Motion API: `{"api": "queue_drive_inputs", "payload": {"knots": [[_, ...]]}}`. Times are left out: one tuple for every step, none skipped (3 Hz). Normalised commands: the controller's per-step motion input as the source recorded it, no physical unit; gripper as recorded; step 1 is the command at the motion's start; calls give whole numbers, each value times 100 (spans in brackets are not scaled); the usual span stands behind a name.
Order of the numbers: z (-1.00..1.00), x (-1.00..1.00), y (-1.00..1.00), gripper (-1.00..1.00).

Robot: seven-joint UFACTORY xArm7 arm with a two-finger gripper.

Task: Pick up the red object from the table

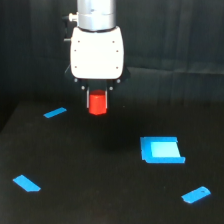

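Nearest on the table lie two flat blue pieces, one at the exterior view's left and one at its right. Farther back sits a larger blue piece, and farther still a thin blue strip. Beyond, the gripper hangs above the table, clenched on the red block, which is lifted clear. A black cloth hangs behind.

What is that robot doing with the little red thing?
The robot arm's gripper has the red block pinched between its jaws. The block looks lifted up off the black table, not resting on it. Four flat blue pieces lie scattered on the table, and the biggest blue piece sits toward the exterior view's right. The robot is not touching any of them.
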Motion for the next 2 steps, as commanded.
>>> {"api": "queue_drive_inputs", "payload": {"knots": [[14,-3,2,-100],[16,6,-2,-97]]}}
